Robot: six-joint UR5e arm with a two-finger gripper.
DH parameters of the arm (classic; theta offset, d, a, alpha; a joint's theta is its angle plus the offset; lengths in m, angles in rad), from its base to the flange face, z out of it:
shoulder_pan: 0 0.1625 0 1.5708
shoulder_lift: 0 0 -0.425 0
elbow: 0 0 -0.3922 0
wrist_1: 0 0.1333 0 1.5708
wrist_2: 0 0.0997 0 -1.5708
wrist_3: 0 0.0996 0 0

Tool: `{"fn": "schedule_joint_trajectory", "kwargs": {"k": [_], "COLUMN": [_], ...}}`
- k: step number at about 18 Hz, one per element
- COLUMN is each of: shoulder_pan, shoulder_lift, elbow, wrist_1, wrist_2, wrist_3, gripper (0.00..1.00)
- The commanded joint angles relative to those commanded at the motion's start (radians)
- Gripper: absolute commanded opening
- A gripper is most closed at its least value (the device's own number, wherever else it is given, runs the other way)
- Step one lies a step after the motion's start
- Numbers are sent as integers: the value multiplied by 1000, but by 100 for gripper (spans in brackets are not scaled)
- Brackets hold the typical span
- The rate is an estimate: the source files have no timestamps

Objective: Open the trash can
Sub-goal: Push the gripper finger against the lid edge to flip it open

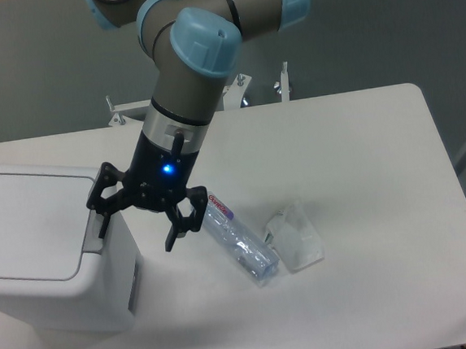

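Observation:
The trash can (35, 249) is a large white boxy bin at the left edge of the table, its flat lid down. A grey push tab (95, 231) runs along the lid's right side. My gripper (136, 236) hangs open just above the bin's right edge. One black finger (103, 220) sits over the tab, the other finger (173, 233) hangs beyond the bin's side, over the table. Whether the left finger touches the tab I cannot tell.
A clear plastic bottle (241, 246) lies on its side just right of the gripper. A crumpled clear plastic cup (297, 238) lies next to it. Metal brackets (278, 85) stand at the table's far edge.

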State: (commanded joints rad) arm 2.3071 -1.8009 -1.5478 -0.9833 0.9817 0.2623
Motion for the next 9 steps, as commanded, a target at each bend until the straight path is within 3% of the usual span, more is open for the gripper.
{"fn": "schedule_joint_trajectory", "kwargs": {"k": [9], "shoulder_pan": [0], "shoulder_lift": [3], "elbow": [9], "wrist_1": [-3], "wrist_2": [11], "wrist_3": [2], "gripper": [100]}}
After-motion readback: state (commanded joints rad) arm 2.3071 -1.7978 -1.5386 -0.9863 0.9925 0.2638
